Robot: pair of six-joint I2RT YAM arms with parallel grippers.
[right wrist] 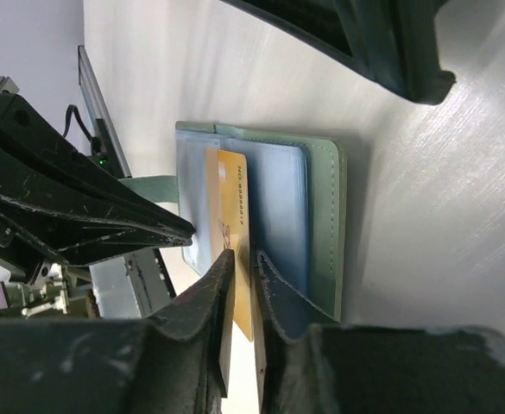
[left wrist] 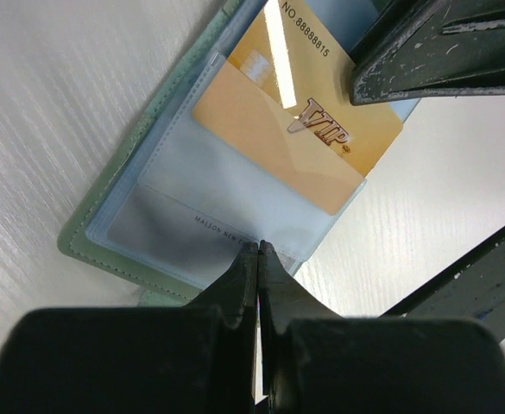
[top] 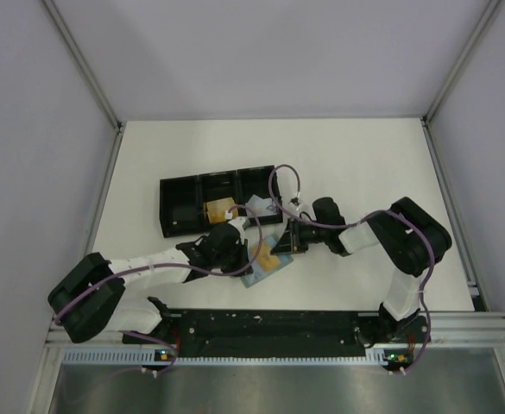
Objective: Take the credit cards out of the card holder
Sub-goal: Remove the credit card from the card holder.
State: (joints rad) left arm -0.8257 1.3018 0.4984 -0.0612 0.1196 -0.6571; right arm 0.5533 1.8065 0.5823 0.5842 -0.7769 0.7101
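The pale green card holder (top: 265,266) lies open on the table between my two grippers. A gold credit card (left wrist: 299,121) marked VIP sticks halfway out of its clear sleeve. My left gripper (left wrist: 259,248) is shut, its tips pressing on the holder's (left wrist: 123,207) lower sleeve. My right gripper (right wrist: 243,259) has its jaws nearly together over the free edge of the gold card (right wrist: 233,203), which runs between them. The holder's green cover (right wrist: 325,224) lies just right of them. Another tan credit card (top: 218,210) lies in the black tray.
A long black three-compartment tray (top: 183,200) sits just behind the holder, slightly angled. White walls with metal frame posts enclose the table on three sides. The arms' black base rail (top: 269,328) runs along the near edge.
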